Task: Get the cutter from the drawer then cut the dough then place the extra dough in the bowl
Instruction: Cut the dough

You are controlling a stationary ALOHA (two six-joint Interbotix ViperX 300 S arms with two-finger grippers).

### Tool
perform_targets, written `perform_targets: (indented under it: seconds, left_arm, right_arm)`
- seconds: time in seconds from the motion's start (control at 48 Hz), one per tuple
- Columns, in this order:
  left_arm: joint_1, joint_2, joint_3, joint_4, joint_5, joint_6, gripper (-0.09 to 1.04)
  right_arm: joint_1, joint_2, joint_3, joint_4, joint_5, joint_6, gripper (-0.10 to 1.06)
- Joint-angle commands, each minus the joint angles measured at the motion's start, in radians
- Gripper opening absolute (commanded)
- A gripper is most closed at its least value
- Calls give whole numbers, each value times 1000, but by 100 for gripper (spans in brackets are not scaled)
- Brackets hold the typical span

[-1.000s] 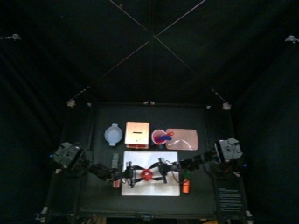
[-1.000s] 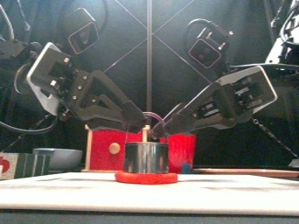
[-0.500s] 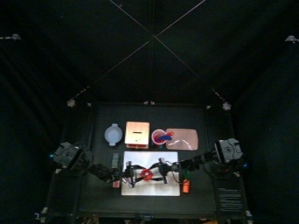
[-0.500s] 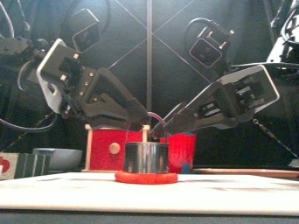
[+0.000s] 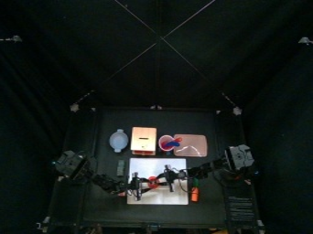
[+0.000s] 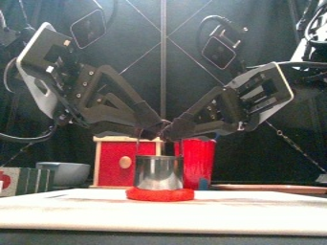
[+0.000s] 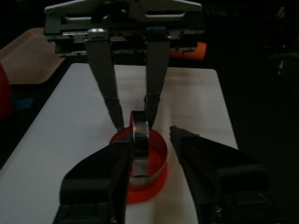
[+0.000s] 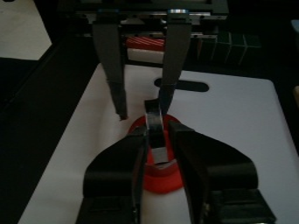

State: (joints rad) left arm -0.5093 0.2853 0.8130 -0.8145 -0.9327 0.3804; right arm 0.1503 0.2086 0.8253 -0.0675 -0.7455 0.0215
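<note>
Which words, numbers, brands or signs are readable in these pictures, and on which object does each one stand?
No text can be read in any view.
The cutter, the red dough, the white board, the red cup and the wooden box show no print.

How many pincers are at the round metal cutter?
2. The left pincer comes at the round metal cutter from the left, the right pincer from the right; both tips are at its top, over the white cutting board.
</note>
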Motion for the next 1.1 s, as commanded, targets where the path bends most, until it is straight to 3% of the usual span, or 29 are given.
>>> perform_targets:
  seconds: [0.021, 0.542, 1.104]
  left_arm:
    - [6, -6, 6, 2, -3, 2, 60]
    - [14, -6, 28, 2, 2, 103, 58]
    - [37, 69, 74, -43, 94, 75, 57]
  right_arm:
    - [5, -15, -15, 3, 9, 0, 56]
    - [9, -9, -35, 14, 129, 11, 55]
    - [3, 101, 17, 118, 143, 11, 54]
